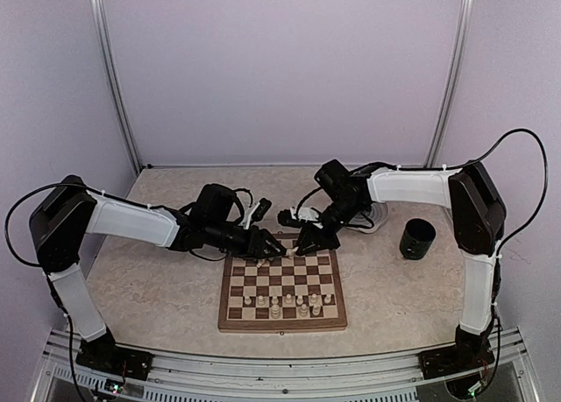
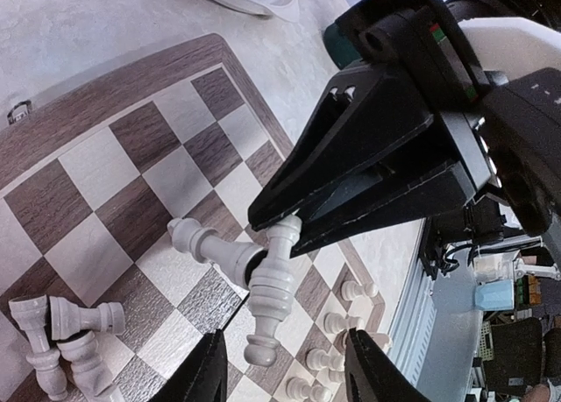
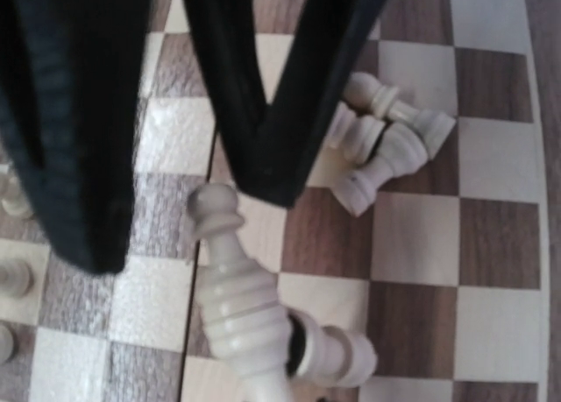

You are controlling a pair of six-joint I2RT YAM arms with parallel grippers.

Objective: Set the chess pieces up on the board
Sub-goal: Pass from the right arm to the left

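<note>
Lowest in the overhead view, the left arm [image 1: 131, 220] and right arm [image 1: 412, 187] climb from their bases to raised elbows at either edge. Their forearms slant inward over the worktop [image 1: 158, 279] and meet above the far edge of the board [image 1: 280, 324] at frame centre. On the board's nearest rows we see chess pieces [image 1: 298, 306] standing upright. Farther up, the left fingers [image 2: 206, 371] stand apart, holding nothing, flanking the lower end of a tall piece [image 2: 272, 288]. In the left wrist view its long axis runs almost top to bottom, leaning slightly. The right fingers [image 2: 368, 130] are closed, pinching its upper end. Toppled pieces [image 2: 66, 332] lie on the far squares. Beyond, right of centre, stands a dark cup [image 1: 418, 238].
</note>
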